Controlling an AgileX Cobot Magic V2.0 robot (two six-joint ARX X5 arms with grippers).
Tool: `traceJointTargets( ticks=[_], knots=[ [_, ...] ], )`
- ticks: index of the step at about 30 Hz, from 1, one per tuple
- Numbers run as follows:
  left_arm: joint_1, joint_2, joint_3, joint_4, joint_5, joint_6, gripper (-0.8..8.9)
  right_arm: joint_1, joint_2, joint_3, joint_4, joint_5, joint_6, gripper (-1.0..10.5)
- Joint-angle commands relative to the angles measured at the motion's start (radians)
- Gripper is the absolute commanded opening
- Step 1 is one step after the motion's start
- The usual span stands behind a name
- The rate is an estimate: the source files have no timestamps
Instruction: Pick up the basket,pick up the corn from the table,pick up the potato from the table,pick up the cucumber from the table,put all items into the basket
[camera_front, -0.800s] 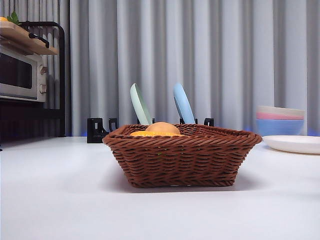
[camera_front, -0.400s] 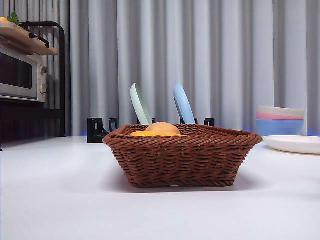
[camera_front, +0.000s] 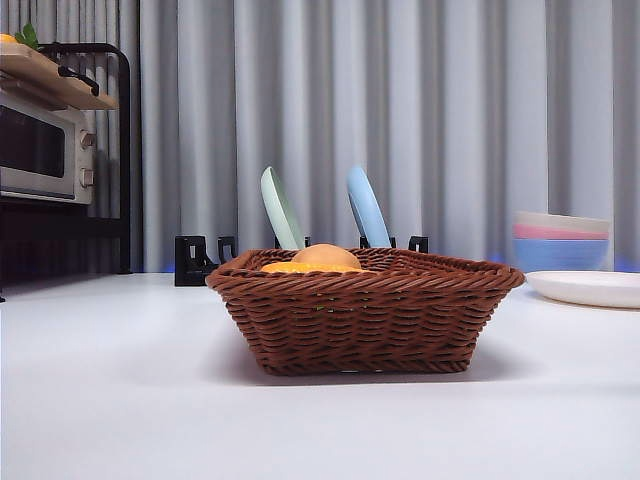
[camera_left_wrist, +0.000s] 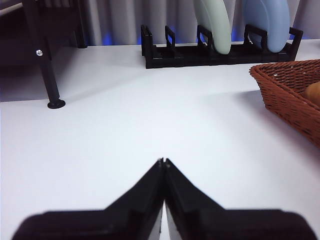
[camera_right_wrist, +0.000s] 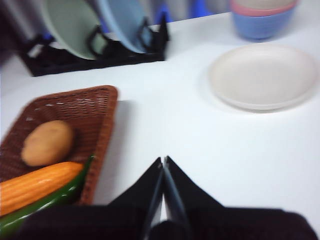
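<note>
On table centre, basket (camera_front: 365, 312) sits upright w/ potato (camera_right_wrist: 47, 142), corn (camera_right_wrist: 37, 186) and cucumber (camera_right_wrist: 42, 207) all inside; corn and cucumber lie side by side, touching, potato just beside them. Load step looks complete. Left gripper (camera_left_wrist: 163, 162): jaws pressed together, empty, over bare table, basket rim off to one side. Right gripper (camera_right_wrist: 163, 161): jaws pressed together, empty, near basket's side wall. Handling est.: wicker is stiff, light, rough, so good friction; grip at braided rim, one jaw inside, one outside. Veg appear to be smooth toys, likely light; may roll if basket tilts. Plate (camera_right_wrist: 262, 75) and bowls (camera_front: 560, 240) stand well apart.
</note>
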Motion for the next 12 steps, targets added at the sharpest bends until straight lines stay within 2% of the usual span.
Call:
traceJointTargets(
  ticks=[1, 4, 6, 9, 12],
  knots=[
    [0.003, -0.001, -0.014, 0.0, -0.002, -0.01, -0.03, -0.032, -0.035, -0.042, 0.066, -0.008, -0.092, 0.0],
    [0.003, -0.001, -0.014, 0.0, -0.002, -0.01, -0.03, -0.082, -0.092, -0.151, 0.241, -0.101, -0.185, 0.0],
    [0.003, -0.001, -0.014, 0.0, -0.002, -0.01, -0.03, -0.126, -0.142, -0.233, 0.337, -0.188, -0.217, 0.0],
    [0.003, -0.001, -0.014, 0.0, -0.002, -0.01, -0.03, -0.205, -0.229, -0.359, 0.424, -0.274, -0.225, 0.0],
    [0.003, -0.001, -0.014, 0.0, -0.002, -0.01, -0.03, -0.264, -0.306, -0.447, 0.434, -0.293, -0.216, 0.0]
  ],
)
